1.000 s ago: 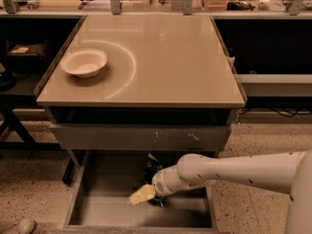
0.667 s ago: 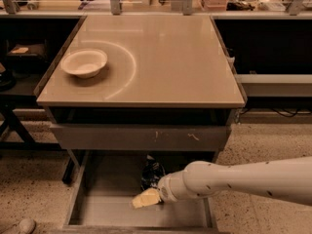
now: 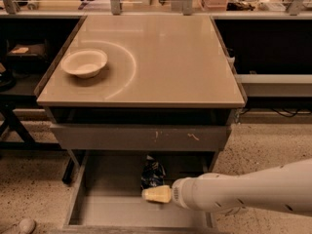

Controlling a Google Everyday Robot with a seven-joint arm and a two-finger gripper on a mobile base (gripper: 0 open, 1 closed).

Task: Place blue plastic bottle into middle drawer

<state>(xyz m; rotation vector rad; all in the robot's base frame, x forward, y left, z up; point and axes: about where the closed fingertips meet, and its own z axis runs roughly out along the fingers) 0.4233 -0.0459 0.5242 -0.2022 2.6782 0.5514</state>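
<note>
A white bowl (image 3: 84,62) sits upper left on the tan table (image 3: 165,52). Lower centre, a dark blue chip bag (image 3: 152,171) lies in the open middle drawer (image 3: 97,204). The gripper (image 3: 157,194) is just below it, possibly touching; whether it is spread or closed cannot be told.

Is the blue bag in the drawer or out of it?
In. The blue bag lies on the floor of the open drawer, near the back; the gripper hangs just in front of it.

Tan tbl (image 3: 170,57), speckled floor (image 3: 273,147), cluttered bench (image 3: 48,12) at back
</note>
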